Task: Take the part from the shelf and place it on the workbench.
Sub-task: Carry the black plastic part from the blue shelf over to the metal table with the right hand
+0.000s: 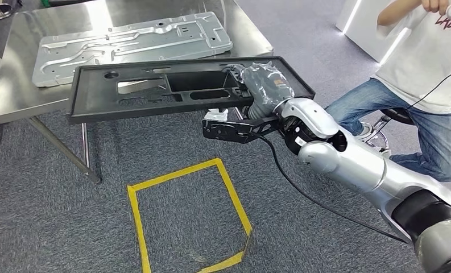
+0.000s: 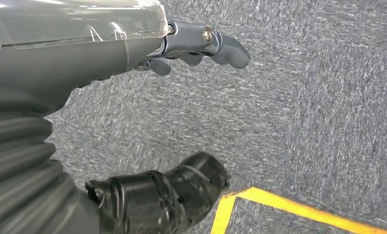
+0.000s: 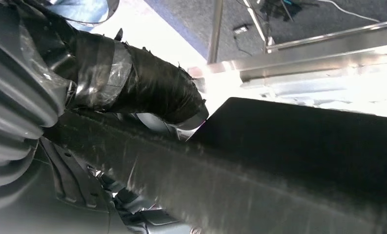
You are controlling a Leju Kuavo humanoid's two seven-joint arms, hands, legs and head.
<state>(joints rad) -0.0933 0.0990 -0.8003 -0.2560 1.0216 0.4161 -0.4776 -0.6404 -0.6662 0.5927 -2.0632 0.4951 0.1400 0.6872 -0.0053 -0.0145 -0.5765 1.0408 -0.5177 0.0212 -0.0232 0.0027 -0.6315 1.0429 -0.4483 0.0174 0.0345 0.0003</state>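
Observation:
In the head view my right hand (image 1: pixel 263 85) grips the right end of a long black plastic panel (image 1: pixel 149 91) with cut-outs, holding it level. The panel's far edge overlaps the near edge of the steel workbench (image 1: pixel 18 85); most of it hangs over the carpet. In the right wrist view the taped thumb (image 3: pixel 147 87) presses on the black panel (image 3: pixel 303 156), with the workbench edge (image 3: pixel 318 53) beyond. My left hand (image 2: pixel 191 46) hangs over the carpet with its fingers apart and nothing in it.
A silver stamped metal sheet (image 1: pixel 132 45) lies on the workbench behind the panel. A yellow tape square (image 1: pixel 189 216) marks the carpet below. A person in a white shirt and jeans (image 1: pixel 422 96) sits on a stool at the right, close to my right arm.

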